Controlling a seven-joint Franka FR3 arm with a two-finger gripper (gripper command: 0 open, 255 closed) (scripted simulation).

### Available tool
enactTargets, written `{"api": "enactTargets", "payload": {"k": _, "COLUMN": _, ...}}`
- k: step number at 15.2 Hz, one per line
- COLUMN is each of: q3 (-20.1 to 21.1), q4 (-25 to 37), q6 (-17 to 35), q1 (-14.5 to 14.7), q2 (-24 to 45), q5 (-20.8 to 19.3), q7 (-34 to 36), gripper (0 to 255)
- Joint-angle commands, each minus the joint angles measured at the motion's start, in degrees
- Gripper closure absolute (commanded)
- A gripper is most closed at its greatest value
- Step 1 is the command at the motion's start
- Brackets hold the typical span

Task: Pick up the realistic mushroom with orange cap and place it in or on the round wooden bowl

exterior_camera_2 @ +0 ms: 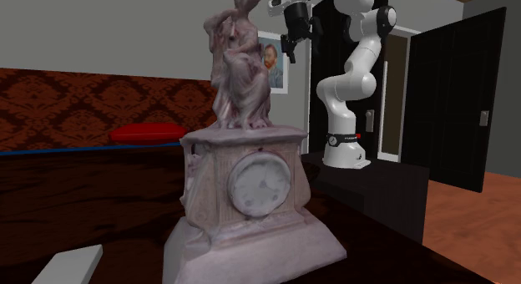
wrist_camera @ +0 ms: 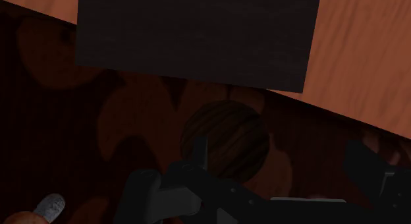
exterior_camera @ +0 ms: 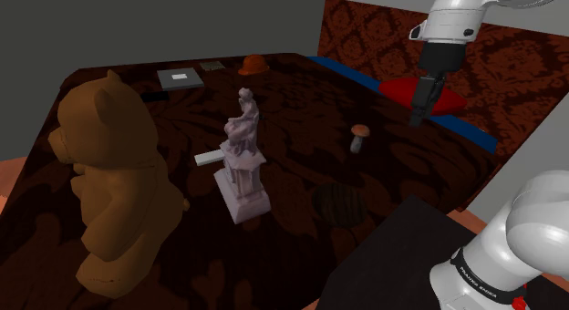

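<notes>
Black hand (exterior_camera: 419,115) hangs high over dark patterned surface (exterior_camera: 292,98), jaws apart, empty; height presumably for clearance before descent. Orange-capped, pale-stemmed mushroom (exterior_camera: 359,136) stands upright, untouched, on surface. Dark round wooden bowl (exterior_camera: 337,206) sits near it: short carry expected.

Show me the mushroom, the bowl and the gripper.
mushroom (exterior_camera: 359,130), shoulder view, on its cap.
bowl (wrist_camera: 225,138), wrist view, on its bare inside.
gripper (exterior_camera: 418,118), shoulder view, midway between its fingertips.
</notes>
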Motion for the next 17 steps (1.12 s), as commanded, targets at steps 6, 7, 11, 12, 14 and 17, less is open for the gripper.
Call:
{"api": "enactTargets", "payload": {"k": 6, "q3": -5.75, "q4": 1.67, "q6": 3.41, "q1": -0.27, "q2": 7.83, "q5": -4.64, "q7": -10.55, "gripper": 0}}
{"api": "enactTargets", "payload": {"k": 7, "q3": -6.82, "q4": 2.27, "q6": 4.11, "q1": -0.28, "q2": 9.63, "q5": -5.42, "q7": -12.61, "gripper": 0}}
{"api": "enactTargets", "payload": {"k": 11, "q3": -10.75, "q4": 5.48, "q6": 6.85, "q1": -0.29, "q2": 17.48, "q5": -7.9, "q7": -20.72, "gripper": 0}}
{"api": "enactTargets", "payload": {"k": 12, "q3": -11.65, "q4": 6.49, "q6": 7.49, "q1": -0.28, "q2": 19.58, "q5": -8.35, "q7": -22.72, "gripper": 0}}
{"api": "enactTargets", "payload": {"k": 14, "q3": -13.3, "q4": 8.74, "q6": 8.71, "q1": -0.27, "q2": 23.95, "q5": -9.04, "q7": -26.69, "gripper": 0}}
{"api": "enactTargets", "payload": {"k": 17, "q3": -15.43, "q4": 12.72, "q6": 10.29, "q1": -0.32, "q2": 30.81, "q5": -9.54, "q7": -32.59, "gripper": 0}}
